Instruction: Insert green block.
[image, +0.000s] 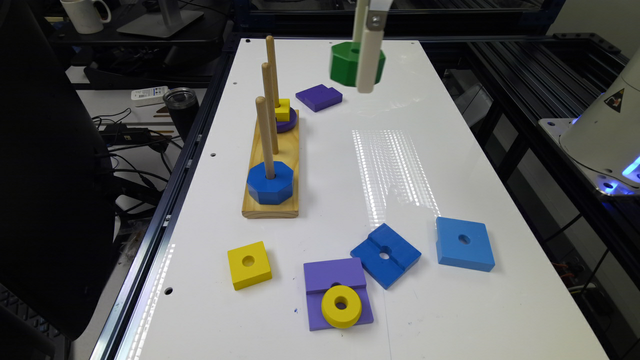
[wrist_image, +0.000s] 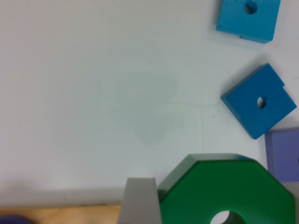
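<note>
Overhead, the hand (image: 364, 75) hangs vertical, clamping the green block (image: 345, 61) above the table (image: 450, 150).

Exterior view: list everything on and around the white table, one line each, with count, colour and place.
Green block: one, dark green octagon, held above the table's far end.
Peg board: one, pale wood, three upright pegs, toward the exterior view's left.
Blue octagon: one, on the nearest peg.
Yellow piece on purple disc: one each, at the farthest peg.
Purple notched block: one, beside the board's far end.
Yellow square: one, near edge.
Purple slab: one, near edge, under a yellow ring.
Dark blue square: one, near centre.
Light blue square: one, exterior view's right.
Mug: one, white, off the table.
Tumbler: one, dark, off the table.
Fingers: white, gripping the green block.
</note>
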